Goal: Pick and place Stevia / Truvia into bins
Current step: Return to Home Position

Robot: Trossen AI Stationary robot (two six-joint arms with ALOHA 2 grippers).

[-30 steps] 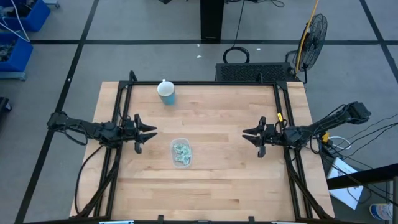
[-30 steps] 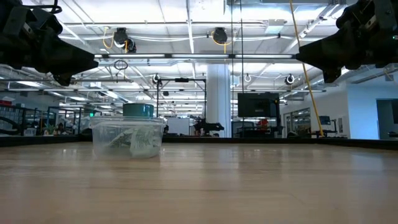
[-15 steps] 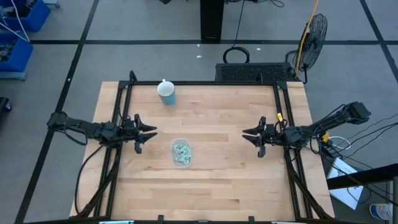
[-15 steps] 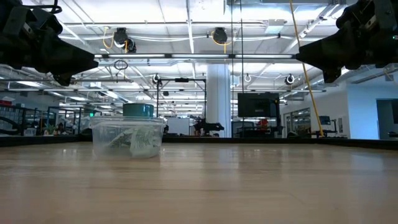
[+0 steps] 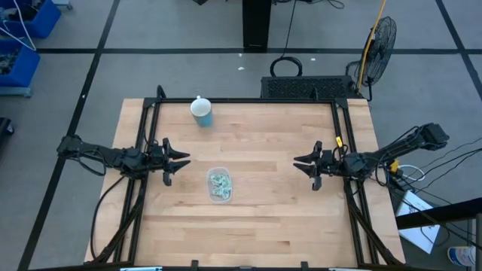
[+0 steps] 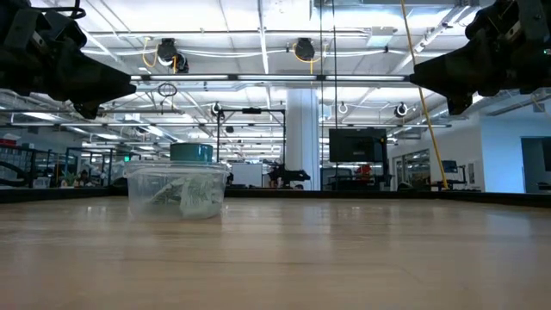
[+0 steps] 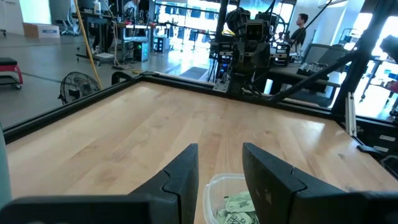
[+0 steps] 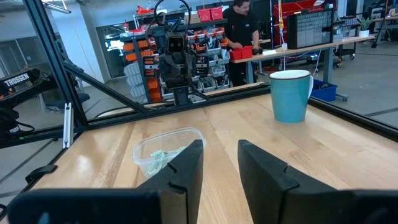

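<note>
The clear plastic bin (image 5: 219, 186) stands on its base on the table, a little left of centre toward the near side. Several pale green and white Stevia sachets (image 5: 219, 182) lie piled inside it; they also show through its wall in the low view (image 6: 191, 197), the left wrist view (image 7: 239, 207) and the right wrist view (image 8: 163, 157). My left gripper (image 5: 179, 160) hovers open above the table, left of the bin. My right gripper (image 5: 303, 165) hovers open at the table's right side, well away from the bin. Both grippers hold nothing.
A light blue mug with a white inside (image 5: 201, 111) stands near the table's far edge, left of centre. Black frame rails (image 5: 143, 143) run along the table's left and right sides. Bare wood (image 5: 263, 218) spreads between the arms and toward the near edge. A person (image 8: 241, 37) stands beyond the table.
</note>
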